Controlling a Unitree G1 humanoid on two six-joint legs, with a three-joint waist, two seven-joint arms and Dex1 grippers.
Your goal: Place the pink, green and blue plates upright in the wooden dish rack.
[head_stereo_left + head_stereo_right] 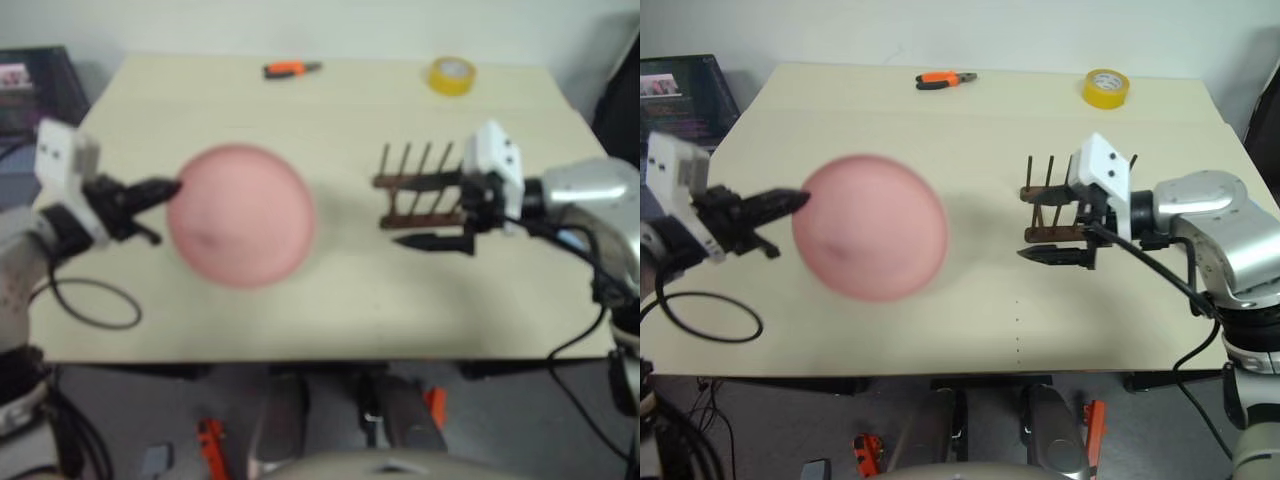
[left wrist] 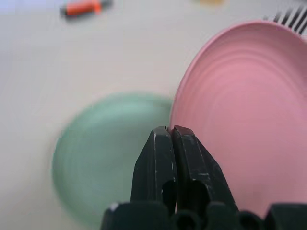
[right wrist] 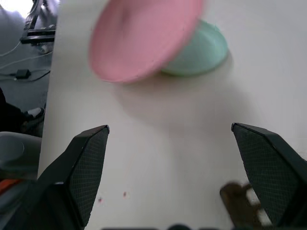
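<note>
My left gripper (image 1: 170, 190) is shut on the rim of the pink plate (image 1: 240, 215), which hangs tilted above the table. In the left wrist view its fingertips (image 2: 171, 130) pinch the edge of the pink plate (image 2: 244, 110). The green plate (image 2: 105, 153) lies flat on the table underneath. The blue plate is hidden. The wooden dish rack (image 1: 1052, 205) stands to the right with its pegs upright and nothing in it. My right gripper (image 1: 1050, 228) is open just in front of the rack and points left toward the plates, with nothing between its fingers (image 3: 91, 167).
Orange-handled pliers (image 1: 292, 68) and a yellow tape roll (image 1: 451, 75) lie at the table's far edge. A black cable loop (image 1: 95, 305) hangs from my left arm. A lit screen (image 1: 685, 90) stands off the table's left side.
</note>
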